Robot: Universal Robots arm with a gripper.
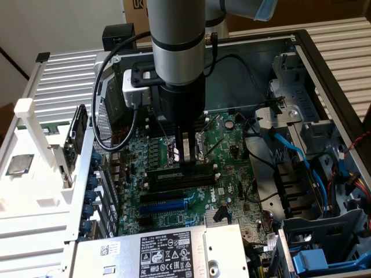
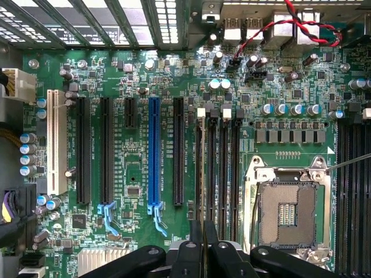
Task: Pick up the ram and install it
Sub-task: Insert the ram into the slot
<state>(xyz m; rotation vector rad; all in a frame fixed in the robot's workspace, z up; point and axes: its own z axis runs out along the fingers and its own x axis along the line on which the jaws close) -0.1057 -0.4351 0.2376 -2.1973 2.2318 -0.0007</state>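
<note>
The ram [image 1: 168,173] is a long dark stick lying along the black memory slots [image 1: 174,185] on the green motherboard, inside the open computer case. My gripper [image 1: 186,161] reaches straight down onto its middle. In the wrist view the ram [image 2: 203,174] shows edge-on as a thin dark line over the memory slot [image 2: 223,168] group beside the blue-slot side. The gripper [image 2: 203,237] has its two black fingers nearly together, shut on that thin edge. Whether the stick is fully seated in the slot I cannot tell.
The open processor socket [image 2: 288,214] sits right beside the memory slots. A blue expansion slot [image 2: 153,150] and black ones lie on the other side. A silver processor chip [image 1: 18,165] rests on the white tray outside the case. Blue cables [image 1: 295,153] and a labelled metal box [image 1: 162,252] crowd the case.
</note>
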